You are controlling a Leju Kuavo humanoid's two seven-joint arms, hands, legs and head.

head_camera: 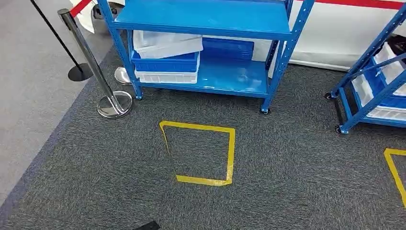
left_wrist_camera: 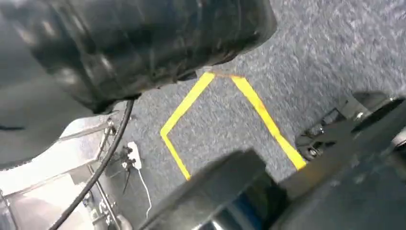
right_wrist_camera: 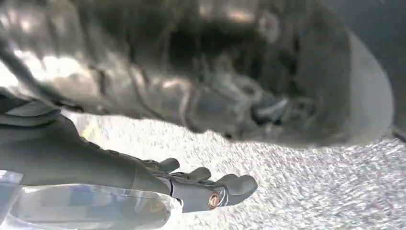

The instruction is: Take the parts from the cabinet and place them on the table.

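Note:
A blue cabinet (head_camera: 206, 19) on castors stands ahead of me on the carpet. On its lower shelf a tilted white bin (head_camera: 167, 44) lies on a blue bin (head_camera: 165, 62), which sits on another white bin (head_camera: 166, 76). A flat blue bin (head_camera: 227, 48) lies behind them. What the bins hold is hidden. My right hand (right_wrist_camera: 191, 184) hangs above the carpet, its fingers stretched out and holding nothing. In the left wrist view, a blurred grey part of my left hand (left_wrist_camera: 24, 124) is at the edge, with its fingers hidden.
A yellow tape square (head_camera: 230, 148) marks the carpet just before the cabinet. A second blue rack (head_camera: 378, 81) with bins stands at the right, with more yellow tape (head_camera: 395, 167) near it. A chrome stanchion (head_camera: 114, 103) stands left of the cabinet.

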